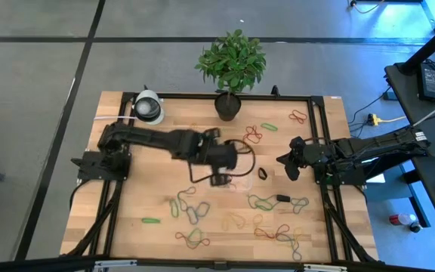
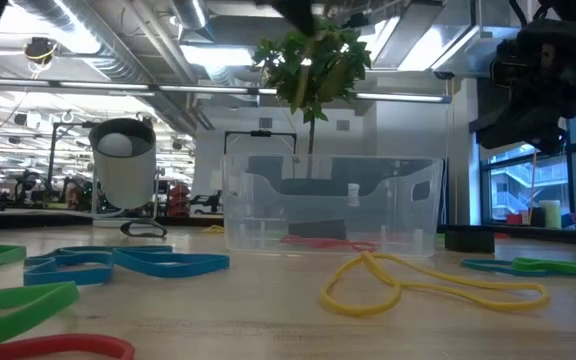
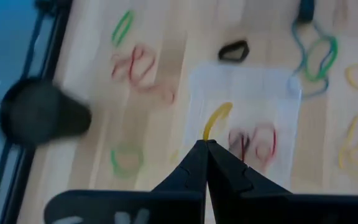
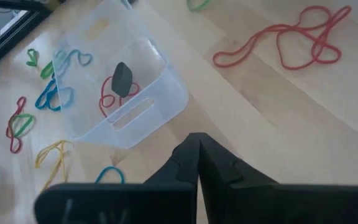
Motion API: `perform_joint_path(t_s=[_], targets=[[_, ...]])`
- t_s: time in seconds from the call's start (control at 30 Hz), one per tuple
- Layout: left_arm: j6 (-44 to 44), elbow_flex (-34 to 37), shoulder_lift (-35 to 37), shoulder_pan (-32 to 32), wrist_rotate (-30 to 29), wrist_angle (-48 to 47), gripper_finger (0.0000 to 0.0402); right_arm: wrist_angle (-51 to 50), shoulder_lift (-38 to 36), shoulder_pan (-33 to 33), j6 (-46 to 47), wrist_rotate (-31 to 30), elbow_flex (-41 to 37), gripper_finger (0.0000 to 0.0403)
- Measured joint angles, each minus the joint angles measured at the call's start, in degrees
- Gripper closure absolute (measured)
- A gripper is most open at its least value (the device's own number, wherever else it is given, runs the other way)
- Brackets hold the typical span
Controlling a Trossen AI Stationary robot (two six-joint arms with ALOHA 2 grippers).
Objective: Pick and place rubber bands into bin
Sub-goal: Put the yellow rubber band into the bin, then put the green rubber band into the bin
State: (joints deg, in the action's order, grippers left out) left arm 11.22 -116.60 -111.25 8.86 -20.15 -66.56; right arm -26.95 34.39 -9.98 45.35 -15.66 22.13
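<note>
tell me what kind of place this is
Likely a robotics lab or workshop in an industrial-style building: exposed ceiling ducts, a framed wooden table on taped concrete floor, and a neighbouring desk with electronics.

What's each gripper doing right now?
Left gripper: shut on a yellow rubber band above the clear plastic bin.
Right gripper: shut, empty.

Seen from above, the left gripper [image 1: 225,180] hangs over the middle of the wooden table [image 1: 127,219], rubber bands [image 1: 191,208] strewn around; the right gripper [image 1: 282,160] waits over the right side.
</note>
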Motion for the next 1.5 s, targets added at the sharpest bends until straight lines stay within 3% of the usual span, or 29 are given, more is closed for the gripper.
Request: perform_joint_path(t_s=[0.27, 0.4, 0.67, 0.9, 1.2, 1.37, 1.5], targets=[[-8.6, 0.1, -5.1, -4.9, 9.1, 1.5, 0.0400, -0.2, 0.0, 0.0, 2.4, 0.0, 0.0, 0.0393], [-10.5, 0.1, -8.7, -5.0, 10.0, 1.9, 0.0400, -0.3, 0.0, 0.0, 2.4, 0.0, 0.0, 0.0393], [-10.3, 0.1, -17.1, -5.0, 13.9, 2.9, 0.0400, -0.9, 0.0, 0.0, 0.1, 0.0, 0.0, 0.0393], [-4.1, 0.2, -22.7, -4.4, 17.0, 3.2, 0.0398, -1.2, 0.0, 0.0, -2.6, 0.0, 0.0, 0.0393], [0.2, -3.2, -22.7, -4.4, 18.3, 3.3, 0.0310, -1.9, 0.0, 0.0, -5.5, 0.2, 0.0, 0.0393], [0.3, -11.0, -22.7, -4.3, 18.1, -2.3, 0.0270, -2.5, 0.0, 0.0, -5.5, 0.3, 0.0, 0.0393], [3.0, -18.6, -22.0, -4.4, 15.1, -10.0, 0.0271, -2.5, 0.0, 0.0, -5.5, 0.3, 0.0, 0.0393]])
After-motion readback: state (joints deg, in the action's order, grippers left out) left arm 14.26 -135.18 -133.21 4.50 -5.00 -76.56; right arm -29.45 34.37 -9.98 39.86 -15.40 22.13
